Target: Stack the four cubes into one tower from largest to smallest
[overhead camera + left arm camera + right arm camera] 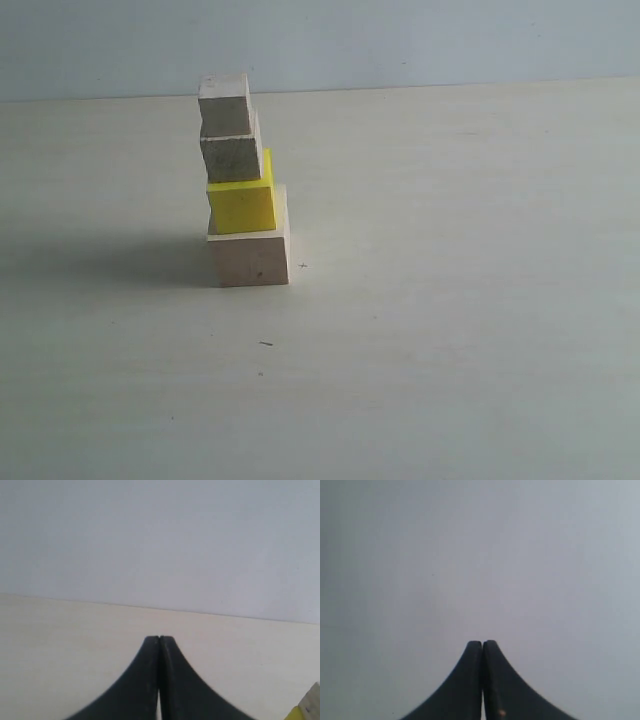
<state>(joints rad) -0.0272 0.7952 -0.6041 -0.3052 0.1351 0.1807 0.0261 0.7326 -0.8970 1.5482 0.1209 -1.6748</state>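
Where does the tower (240, 185) stand? (Reader)

Left of the middle of the table (450, 300), towards its far edge, upright and free of both arms. The large pale cube (250, 258) lies at the base. It carries the yellow cube (241, 205), then the middle pale cube (232, 158), then the top pale cube (224, 103). The upper cubes sit slightly to the left. (Legend)

What lies around it? (Reader)

A soft shadow (120, 255) falls on the table to its left; a pale wall (400, 40) rises behind. (Legend)

And the grippers? (Reader)

Left gripper (159, 640): jaws pressed together, nothing between them, a yellow corner at the picture's edge. Right gripper (482, 644): jaws likewise together and empty. (Legend)
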